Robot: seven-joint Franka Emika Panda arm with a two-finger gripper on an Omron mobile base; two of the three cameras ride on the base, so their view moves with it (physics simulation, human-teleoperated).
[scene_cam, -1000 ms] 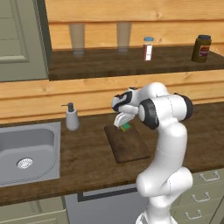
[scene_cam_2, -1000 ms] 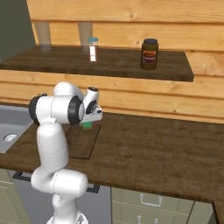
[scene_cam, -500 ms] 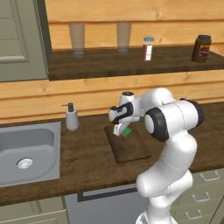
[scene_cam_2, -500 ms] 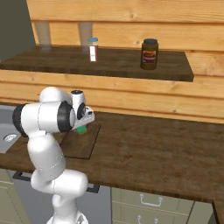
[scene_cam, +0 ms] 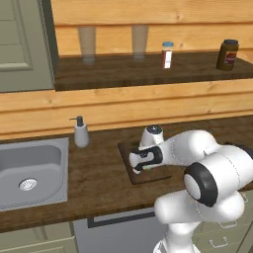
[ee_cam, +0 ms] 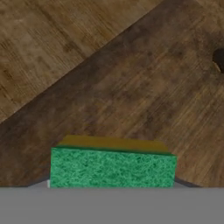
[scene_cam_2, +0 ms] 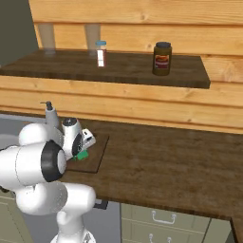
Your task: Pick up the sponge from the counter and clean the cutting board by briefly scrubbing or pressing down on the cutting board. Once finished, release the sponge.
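Left base view: the arm bends low over the bench (scene_cam: 99, 183), its gripper (scene_cam: 140, 167) down at the near left part of the board (scene_cam: 155, 174). A sliver of green, the sponge (scene_cam: 148, 167), shows under the hand, on the board. The arm's white links cover much of the board's right side. A soap bottle (scene_cam: 80, 132) stands on the bench left of the board, well apart from it, with the sink (scene_cam: 29, 170) further left. On the shelf (scene_cam: 148, 69) above stand two glasses (scene_cam: 87, 43), a small white bottle (scene_cam: 167, 54) and a brown jar (scene_cam: 228, 54). A grey cabinet door (scene_cam: 22, 44) hangs at the upper left.

Right base view: the arm's shoulder fills the lower left and hides the sink side. The gripper (scene_cam_2: 81, 153) sits at the board's (scene_cam_2: 95, 159) left half, with the sponge (scene_cam_2: 82, 155) green beneath it, on the board. The soap bottle (scene_cam_2: 50, 114) peeks out behind the arm. The bench (scene_cam_2: 171, 166) right of the board carries nothing near it. The white bottle (scene_cam_2: 100, 53) and jar (scene_cam_2: 162, 58) stand on the shelf (scene_cam_2: 118, 69).

Hand view: the sponge (ee_cam: 113, 166) lies at the bottom, green face toward the camera, yellowish layer on the far side, over the board (ee_cam: 144, 96). The fingers sit tight at its two ends, clamped on it. The board's edge runs diagonally, with lighter bench (ee_cam: 48, 39) beyond at the upper left. A dark hole (ee_cam: 218, 59) in the board shows at the right edge.
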